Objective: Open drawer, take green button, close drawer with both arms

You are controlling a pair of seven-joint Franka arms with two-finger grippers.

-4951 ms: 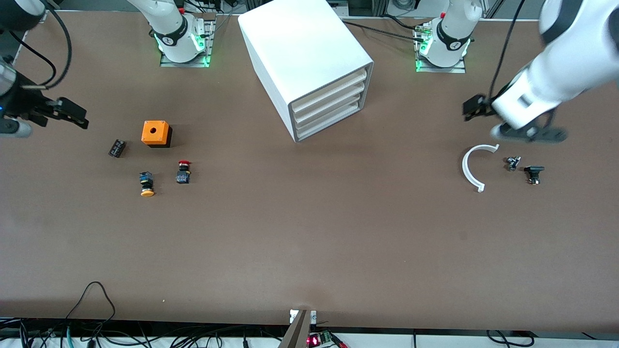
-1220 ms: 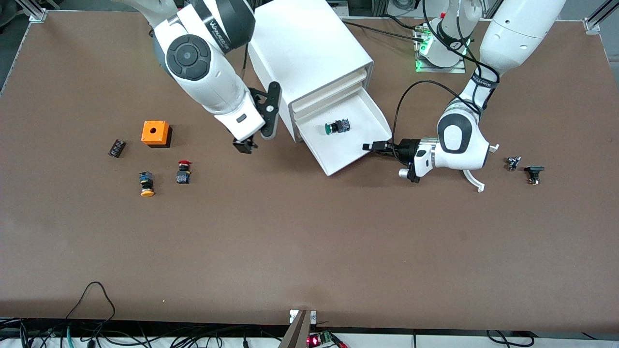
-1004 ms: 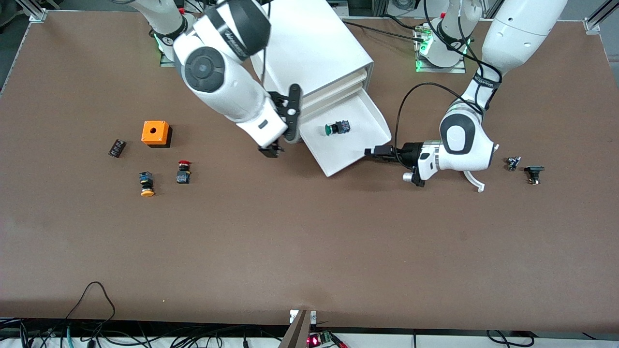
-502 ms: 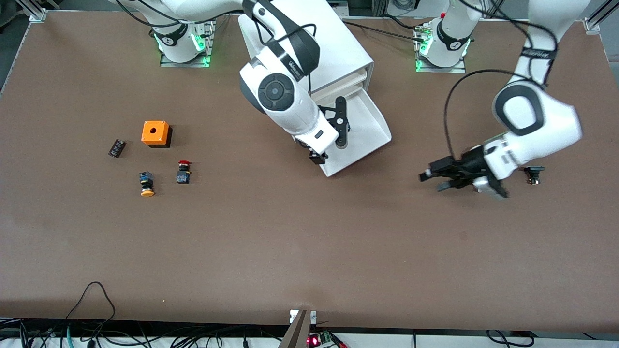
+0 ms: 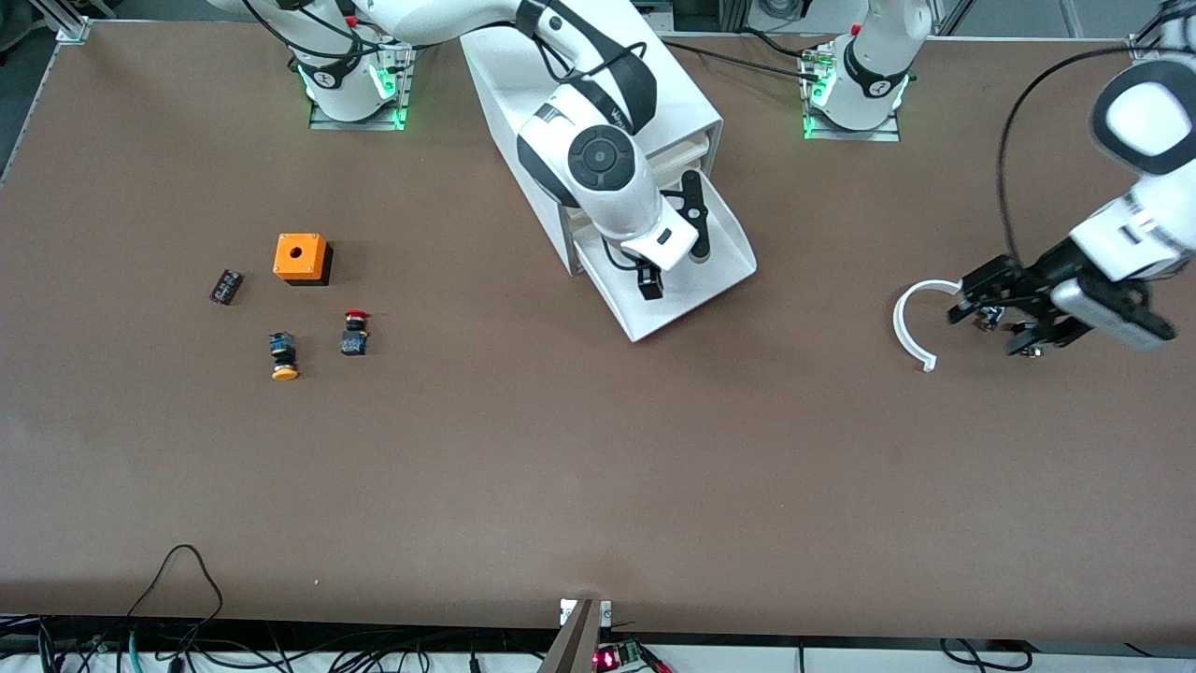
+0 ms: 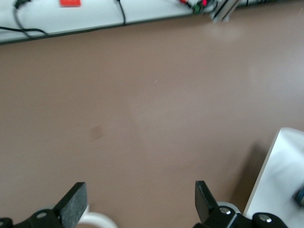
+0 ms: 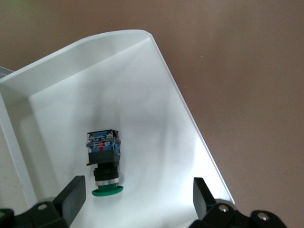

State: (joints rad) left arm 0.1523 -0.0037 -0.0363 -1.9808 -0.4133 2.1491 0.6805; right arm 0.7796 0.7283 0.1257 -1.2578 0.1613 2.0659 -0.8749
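Drawer: the drawer is the bottom one of the white cabinet and stands pulled out, a shallow white tray sticking out in front of the cabinet toward the front camera and the left arm's end of the tabletop. The two drawers above it are in.

Button: the button lies on its side on the drawer floor, clear of the walls. Its long axis runs flat along the floor, green cap at one end and dark body with a blue-and-red top at the other. In the right wrist view the cap end points toward the hand. In the front view the right arm covers it.

Right hand: the right hand hangs over the open drawer, directly above the button. Its fingers are spread wide, one to each side of the button, and hold nothing.

Left hand: the left hand is high over the tabletop at the left arm's end, well apart from the cabinet. Its fingers are wide apart and empty. It is over small dark parts just beside a white curved piece.

Others: toward the right arm's end lie an orange box, a red-capped button, a yellow-capped button and a small black block, all well apart from the cabinet.
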